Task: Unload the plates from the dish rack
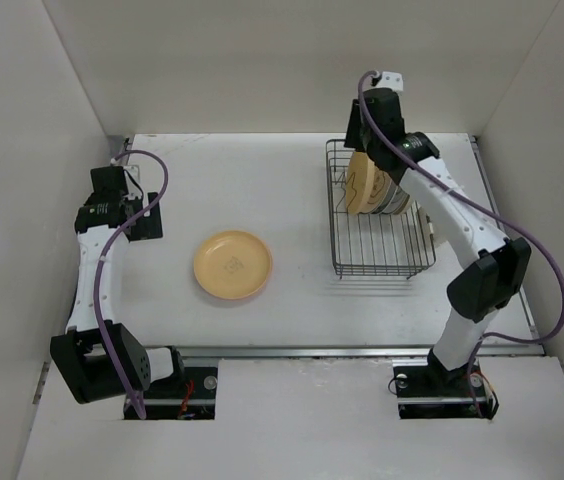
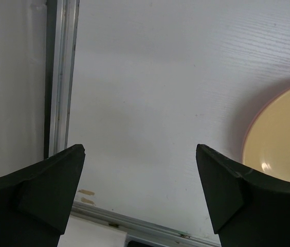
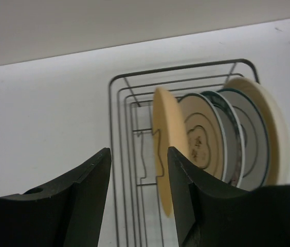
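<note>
Plates [image 1: 372,187]: a handful stand on edge, packed at the far end of the rack [image 1: 382,255], which is on the right side of the table [image 1: 262,180]. Upright in the dividers means only the rims are exposed, so they have to be picked by a pinch on the edge from above.

Front plate [image 3: 161,149] is plain yellow. Behind it is a yellow one with a print, then the dark-ringed ones, and a cream one at the back.

One yellow plate [image 1: 232,265] lies flat near table centre, left of the rack and well apart from it, so I'd say one is unloaded and the rest are to go.

Right gripper [image 3: 137,198]: over the rack's far end, pointing at a slant toward the stack. Jaws are moderately apart and empty. The front plate's rim sits just by the inner face of one finger and isn't pinched. Looks like line-up for the next pick.

Left gripper [image 2: 140,198]: parked at the far-left table edge, jaws wide and empty, with the yellow plate off to its side. My guess is it's staying out of the way.

Risk: the plates are tight, so a finger may catch the second plate.
</note>
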